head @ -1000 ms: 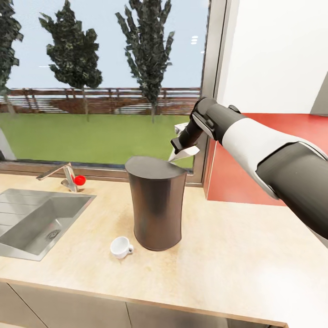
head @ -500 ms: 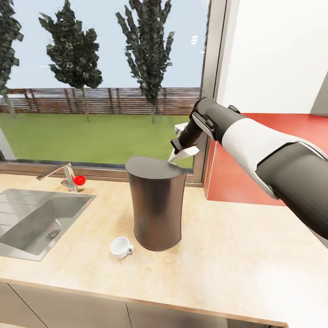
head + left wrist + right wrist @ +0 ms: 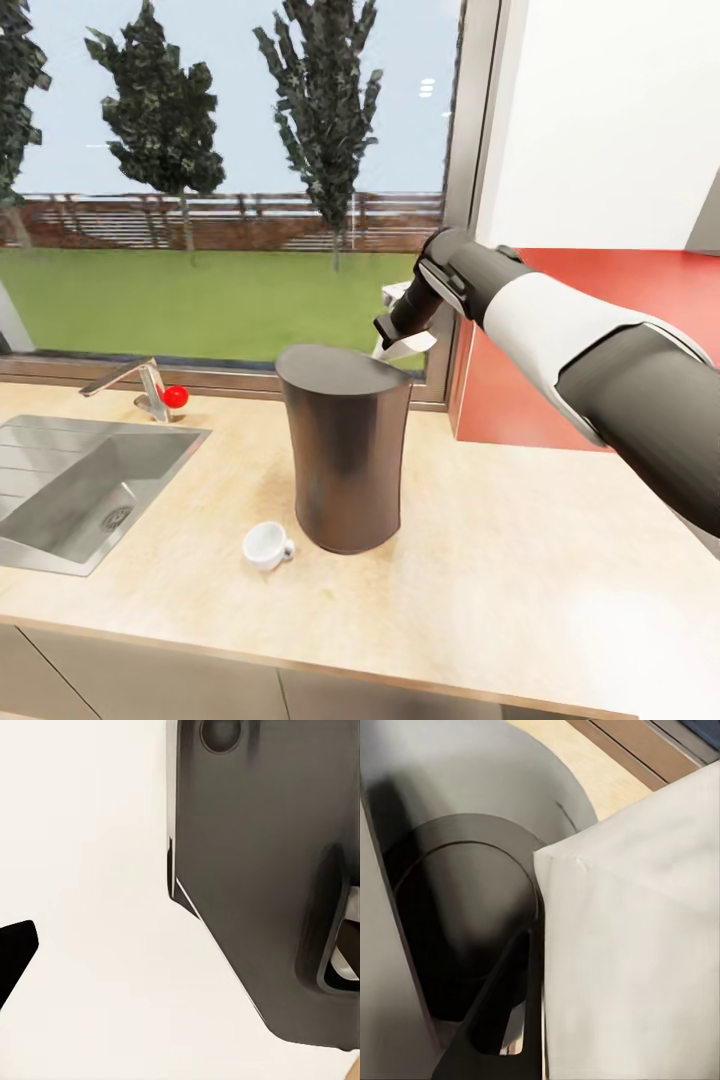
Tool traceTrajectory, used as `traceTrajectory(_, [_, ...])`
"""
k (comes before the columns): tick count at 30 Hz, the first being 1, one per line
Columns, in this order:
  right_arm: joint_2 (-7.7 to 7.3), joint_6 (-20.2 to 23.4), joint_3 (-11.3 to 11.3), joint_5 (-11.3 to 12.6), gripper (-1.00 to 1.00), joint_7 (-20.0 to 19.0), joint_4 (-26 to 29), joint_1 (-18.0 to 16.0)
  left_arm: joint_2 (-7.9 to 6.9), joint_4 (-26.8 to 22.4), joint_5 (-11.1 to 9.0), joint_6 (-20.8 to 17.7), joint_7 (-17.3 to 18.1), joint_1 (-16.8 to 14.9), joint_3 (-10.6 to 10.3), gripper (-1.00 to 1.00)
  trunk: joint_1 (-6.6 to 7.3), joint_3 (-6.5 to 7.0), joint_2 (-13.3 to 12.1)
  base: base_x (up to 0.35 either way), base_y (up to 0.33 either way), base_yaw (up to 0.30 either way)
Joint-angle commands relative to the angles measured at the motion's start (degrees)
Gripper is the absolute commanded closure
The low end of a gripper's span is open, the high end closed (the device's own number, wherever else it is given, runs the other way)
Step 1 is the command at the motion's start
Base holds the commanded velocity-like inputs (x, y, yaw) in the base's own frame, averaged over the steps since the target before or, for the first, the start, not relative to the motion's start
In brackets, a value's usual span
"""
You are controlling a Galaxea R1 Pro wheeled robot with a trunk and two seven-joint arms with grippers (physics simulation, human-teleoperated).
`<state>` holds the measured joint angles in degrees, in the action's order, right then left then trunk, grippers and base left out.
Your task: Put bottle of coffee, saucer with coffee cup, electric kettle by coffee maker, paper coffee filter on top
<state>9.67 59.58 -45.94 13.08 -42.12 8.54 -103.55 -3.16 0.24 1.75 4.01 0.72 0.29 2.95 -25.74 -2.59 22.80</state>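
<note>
One item set: coffee maker (image 3: 344, 450) on tabletop (image 3: 520, 560). Right gripper (image 3: 396, 335) pinching paper filter (image 3: 404, 347) at maker's 1 o'clock, not yet placed; cup (image 3: 266, 545) w/o saucer.

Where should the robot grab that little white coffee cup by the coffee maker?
Grip the coffee cup across its rim from straight above. It stands upright with its mouth open upward, and the coffee maker crowds its right side, so a side approach looks tight. The small handle, facing the maker, seems too tiny for the jaws.

A large dark grey moulded panel (image 3: 262, 870) stands against a plain off-white surface (image 3: 82, 870), a black fingertip (image 3: 13, 949) beside it.
</note>
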Motion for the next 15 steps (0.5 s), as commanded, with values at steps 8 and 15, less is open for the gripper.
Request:
traceTrajectory(8, [-0.09, 0.2, -0.5, 0.5, 1.0, 0.1, 0.1, 0.1, 0.08, 0.0, 0.2, 0.2, 0.1, 0.0, 0.3, -1.0, -0.05, -0.12, 0.1, 0.017, 0.008, 0.0])
traceTrajectory(15, [-0.12, 0.2, -0.5, 0.5, 1.0, 0.1, 0.2, 0.1, 0.07, 0.0, 0.2, 0.1, 0.1, 0.0, 0.3, -1.0, -0.05, -0.12, 0.1, 0.013, 0.0, 0.0])
